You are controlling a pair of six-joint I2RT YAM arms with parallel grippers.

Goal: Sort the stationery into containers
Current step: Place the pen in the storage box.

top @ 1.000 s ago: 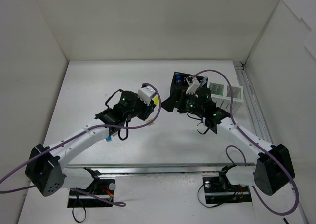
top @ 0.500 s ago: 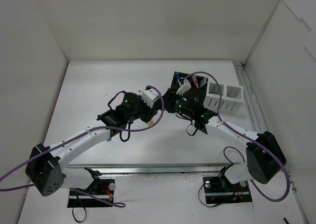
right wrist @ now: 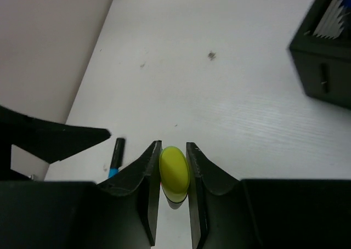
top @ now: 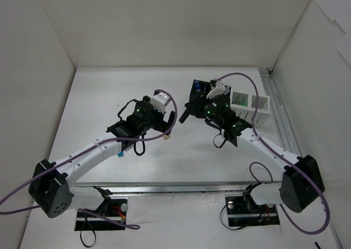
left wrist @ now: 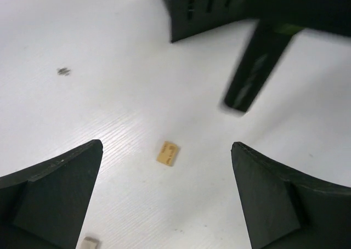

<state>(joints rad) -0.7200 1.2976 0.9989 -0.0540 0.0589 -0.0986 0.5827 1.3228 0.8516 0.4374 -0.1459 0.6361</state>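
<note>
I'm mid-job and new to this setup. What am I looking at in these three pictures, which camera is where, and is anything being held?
Two robot arms are bolted at the near table edge. The top picture looks down from above: left arm, right arm, a black multi-compartment organizer and a white slatted organizer. The other two pictures come from a camera on each wrist. The left arm's jaws are open over a small beige eraser on the white table. The right arm's jaws are shut on a stubby yellow-green highlighter; a thin blue-and-black pen lies on the table.
</note>
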